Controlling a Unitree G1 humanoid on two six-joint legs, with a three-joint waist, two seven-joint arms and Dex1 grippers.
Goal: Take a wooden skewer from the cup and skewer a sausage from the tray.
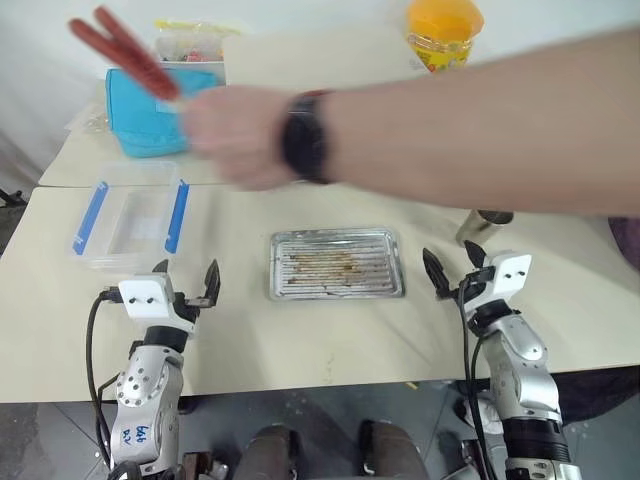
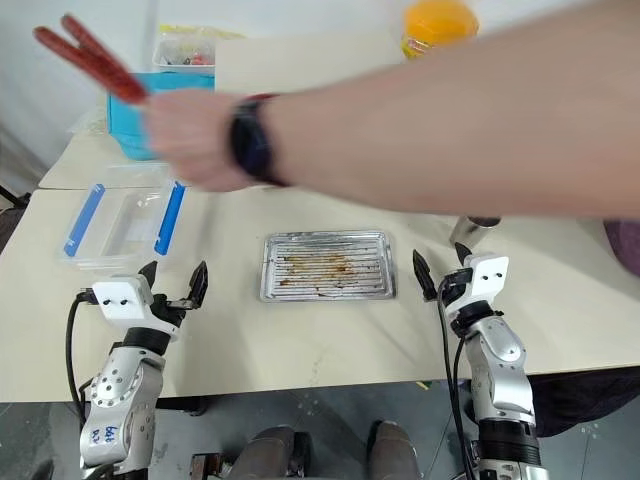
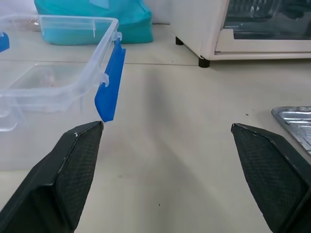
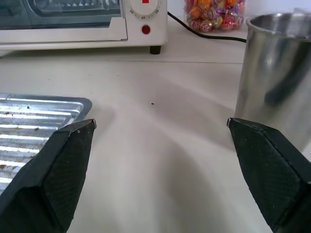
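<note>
Standing at the near edge of a cream table (image 1: 330, 350), the robot holds both arms low, one either side of the tray (image 1: 337, 264).

- Tray: shallow silver metal, ridged bottom stained brown, nothing in it; lies at the centre of the table between the two grippers, apart from both.
- Left gripper (image 1: 186, 284): at nine o'clock of the tray, black fingers spread wide, nothing between them.
- Right gripper (image 1: 453, 266): at three o'clock of the tray, fingers likewise spread wide and empty.
- Cup (image 1: 484, 226): shiny steel, upright, at about two o'clock of the tray, just beyond the right gripper and partly hidden under a person's arm; whether it holds skewers cannot be told.
- Person's hand (image 1: 235, 135): reaching across above the table from the right, dark watch (image 1: 305, 137) on the wrist, holding two red sausages (image 1: 125, 48) in the air at about ten o'clock of the tray.
- Clear plastic box (image 1: 130, 220) with blue clips: open, at ten o'clock of the tray, beyond the left gripper.
- Turquoise bag (image 1: 155, 115): behind the box.
- Orange-lidded jar (image 1: 443, 32): far edge, at one o'clock.
- White toaster oven (image 4: 63, 22): at the back, seen in the wrist views.
</note>
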